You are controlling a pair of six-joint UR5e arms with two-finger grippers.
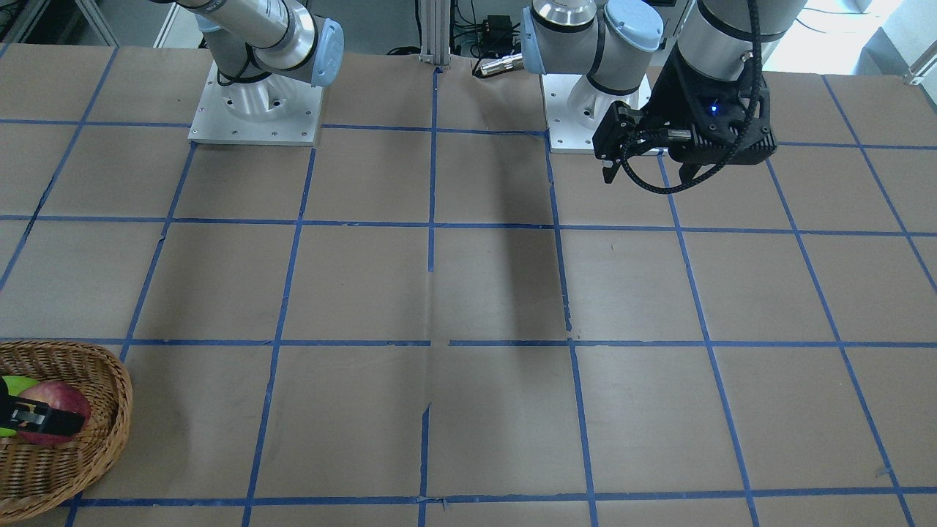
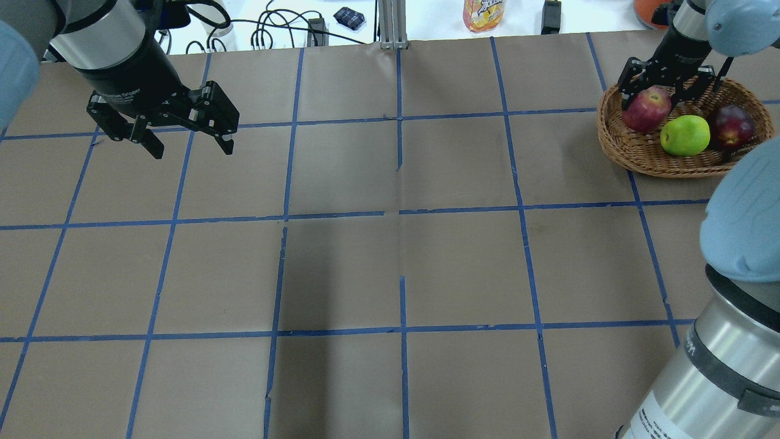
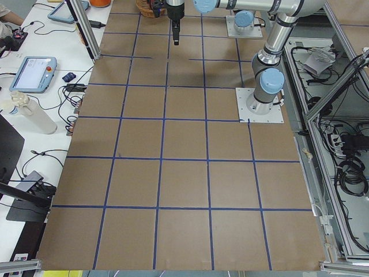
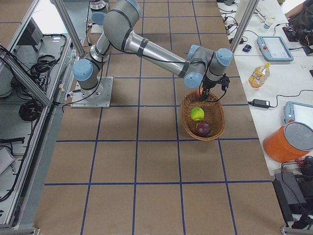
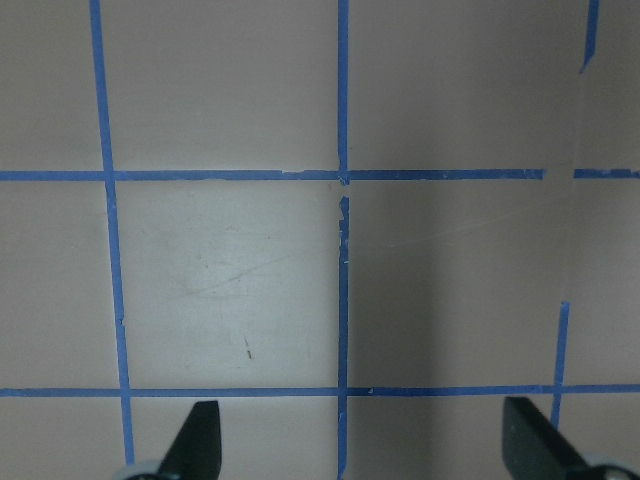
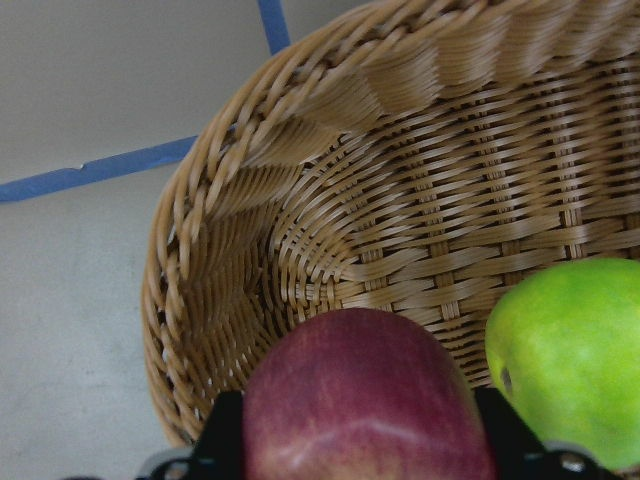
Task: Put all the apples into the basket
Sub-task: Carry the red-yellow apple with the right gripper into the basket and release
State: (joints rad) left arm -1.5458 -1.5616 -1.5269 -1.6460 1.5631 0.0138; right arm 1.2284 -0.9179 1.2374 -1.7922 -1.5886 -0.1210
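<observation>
Brown paper-covered bench point(image 2: 390, 274) with a blue tape grid. Light-brown woven wicker basket point(image 2: 621, 146) sits at the far right of the bench.

Left claw point(image 2: 192, 148): released, fingers wide apart, hanging over bare bench on the far left, well apart from the basket.

Right claw point(image 2: 658, 91): at the basket, fingers pressed on both sides of the red apple with yellowish flecks point(image 2: 646, 110). Can't tell if that apple rests on the weave.

Bright yellow-green apple point(image 2: 685, 135) lies in the basket just beside the red one. Dark maroon-purple apple point(image 2: 733, 125) lies in the basket on the green one's other side.
</observation>
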